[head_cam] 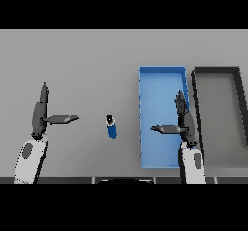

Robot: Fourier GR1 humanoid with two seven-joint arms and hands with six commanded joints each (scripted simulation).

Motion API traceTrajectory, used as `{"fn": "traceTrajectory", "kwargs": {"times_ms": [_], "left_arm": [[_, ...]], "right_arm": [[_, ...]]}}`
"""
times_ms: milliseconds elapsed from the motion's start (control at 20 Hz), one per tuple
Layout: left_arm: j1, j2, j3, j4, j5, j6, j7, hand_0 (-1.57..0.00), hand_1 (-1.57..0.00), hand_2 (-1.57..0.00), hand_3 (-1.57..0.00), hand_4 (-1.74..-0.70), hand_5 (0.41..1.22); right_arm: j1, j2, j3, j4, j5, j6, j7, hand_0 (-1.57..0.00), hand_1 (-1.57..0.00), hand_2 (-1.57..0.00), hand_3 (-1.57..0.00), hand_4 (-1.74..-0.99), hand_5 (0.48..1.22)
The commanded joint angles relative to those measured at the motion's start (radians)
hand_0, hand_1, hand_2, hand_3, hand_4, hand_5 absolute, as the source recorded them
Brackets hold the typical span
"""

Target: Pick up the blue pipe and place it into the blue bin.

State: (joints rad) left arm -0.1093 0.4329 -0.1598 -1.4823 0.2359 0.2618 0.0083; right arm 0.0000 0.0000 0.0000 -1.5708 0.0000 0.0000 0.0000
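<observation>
I see the grey table (87,60) filling the head view, and I take the blue bin (162,79) as my landmark. It is a long open tray, its near right corner covered by my right arm. Just to the right of the blue bin, almost touching it, sits a dark bin (216,71) of similar shape with a grey floor; its right wall is cut off by the picture's edge.

My right hand (184,121) hangs over the right part of the blue bin, fingers straight and released, thumb stretched toward the bin's middle, grasping nothing. My left hand (41,113) is well to the left of the blue bin, also released, fingers straight, thumb pointing toward the bin.

The blue pipe (112,127) lies on the table just left of the blue bin, between it and my left hand, touching neither hand. Its far end looks dark; I cannot tell whether that is an opening or a cap. I can read no writing on anything.
</observation>
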Motion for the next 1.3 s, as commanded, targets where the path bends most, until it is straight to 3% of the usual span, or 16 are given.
{"fn": "traceTrajectory", "kwargs": {"times_ms": [0,250,300,350,450,600,750,900,1050,1200,1250], "left_arm": [[0.003,0.0,0.0,-0.003,0.0,0.001,-0.007,0.0,0.0,0.0,0.0,-1.07,0.591],[0.039,0.007,-0.004,-0.037,0.0,0.002,-0.022,0.0,0.0,0.0,0.0,-1.07,0.591],[0.05,0.087,-0.037,-0.051,0.007,-0.132,-0.063,0.0,0.0,0.0,0.0,-1.07,0.591],[0.046,0.145,-0.049,-0.051,0.016,-0.222,-0.083,0.0,0.0,0.0,0.0,-1.07,0.59],[0.044,0.189,-0.064,-0.044,0.026,-0.307,-0.097,0.0,0.0,0.0,0.0,-1.08,0.587],[0.045,0.219,-0.063,-0.053,0.045,-0.353,-0.101,0.0,0.0,0.0,0.0,-1.08,0.596],[0.056,0.225,-0.075,-0.066,0.055,-0.387,-0.121,0.0,0.0,0.0,0.0,-1.09,0.605],[0.094,0.24,-0.133,-0.137,0.048,-0.456,-0.135,0.0,0.0,0.0,0.0,-1.1,0.567],[0.124,0.243,-0.188,-0.214,0.048,-0.495,-0.107,0.0,0.0,0.0,0.0,-1.12,0.514],[0.113,0.19,-0.259,-0.215,-0.01,-0.501,-0.087,0.0,0.0,0.0,0.0,-1.17,0.49],[0.1,0.166,-0.28,-0.214,-0.035,-0.49,-0.074,0.0,0.0,0.0,0.0,-1.18,0.484]], "right_arm": [[0.003,0.0,0.001,-0.002,0.0,0.0,-0.002,0.0,0.0,0.0,0.0,-1.225,0.617],[0.027,0.001,0.01,-0.025,0.004,0.0,-0.003,0.0,0.0,0.0,0.0,-1.225,0.617],[0.063,-0.043,0.047,-0.057,0.049,0.033,-0.062,0.0,0.0,0.0,0.0,-1.225,0.617],[0.094,-0.07,0.075,-0.091,0.089,0.046,-0.084,0.0,0.0,0.0,0.0,-1.224,0.618],[0.126,-0.094,0.104,-0.129,0.13,0.054,-0.084,0.0,0.0,0.0,0.0,-1.225,0.62],[0.138,-0.114,0.12,-0.155,0.169,0.049,-0.067,0.0,0.0,0.0,0.0,-1.203,0.614],[0.14,-0.113,0.122,-0.165,0.18,0.04,-0.036,0.0,0.0,0.0,0.0,-1.185,0.597],[0.143,-0.12,0.126,-0.154,0.183,0.05,-0.076,0.0,0.0,0.0,0.0,-1.193,0.605],[0.123,-0.115,0.131,-0.146,0.186,0.049,-0.06,0.0,0.0,0.0,0.0,-1.205,0.611],[0.143,-0.114,0.14,-0.159,0.198,0.048,-0.075,0.0,0.0,0.0,0.0,-1.211,0.613],[0.136,-0.105,0.142,-0.155,0.199,0.044,-0.056,0.0,0.0,0.0,0.0,-1.212,0.613]]}}
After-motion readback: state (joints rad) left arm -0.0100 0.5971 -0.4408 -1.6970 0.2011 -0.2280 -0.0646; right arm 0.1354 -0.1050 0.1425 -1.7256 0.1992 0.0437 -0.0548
